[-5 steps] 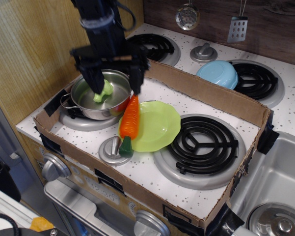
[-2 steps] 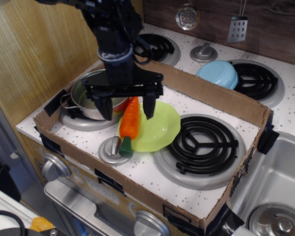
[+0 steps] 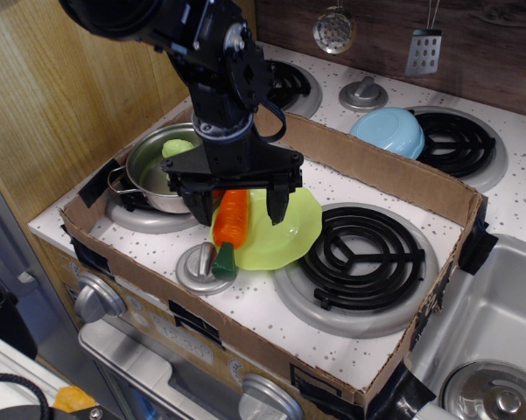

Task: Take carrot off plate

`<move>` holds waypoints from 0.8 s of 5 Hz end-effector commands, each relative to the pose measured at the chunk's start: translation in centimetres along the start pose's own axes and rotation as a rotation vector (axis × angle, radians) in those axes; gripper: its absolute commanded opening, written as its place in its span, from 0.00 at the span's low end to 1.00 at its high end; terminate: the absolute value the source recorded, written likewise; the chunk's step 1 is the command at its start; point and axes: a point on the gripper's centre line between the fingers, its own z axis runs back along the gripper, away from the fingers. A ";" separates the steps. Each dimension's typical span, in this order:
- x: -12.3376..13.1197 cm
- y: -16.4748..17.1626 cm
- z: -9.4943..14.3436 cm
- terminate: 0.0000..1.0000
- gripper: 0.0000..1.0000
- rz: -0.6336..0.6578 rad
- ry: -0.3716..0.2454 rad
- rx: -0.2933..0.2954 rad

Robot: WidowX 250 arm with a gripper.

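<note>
The orange carrot (image 3: 229, 222) lies along the left edge of the lime-green plate (image 3: 284, 229), its dark green stem end hanging off the front rim by a stove knob. My gripper (image 3: 239, 208) is open and low over the carrot's upper half, one finger on each side of it: the left finger (image 3: 199, 206) at the steel pot's side, the right finger (image 3: 277, 205) over the plate. The fingers do not clasp the carrot.
A steel pot (image 3: 171, 168) with a light green broccoli (image 3: 177, 147) stands left of the plate. A cardboard wall (image 3: 376, 171) rings the stove top. A black burner (image 3: 363, 249) is to the right, a light blue bowl (image 3: 388, 131) behind, a grey knob (image 3: 199, 267) in front.
My gripper has moved from over the pot forward and down to straddle the carrot, staying open. The carrot and plate have not moved.
</note>
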 end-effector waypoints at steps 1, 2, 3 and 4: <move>0.5 1.0 -0.5 0.00 1.00 0.034 -0.007 0.006; 0.6 2.0 -1.5 0.00 1.00 0.033 0.014 -0.011; 0.7 2.5 -2.3 0.00 1.00 0.029 0.011 -0.019; 0.5 2.9 -3.1 0.00 1.00 0.033 0.000 -0.041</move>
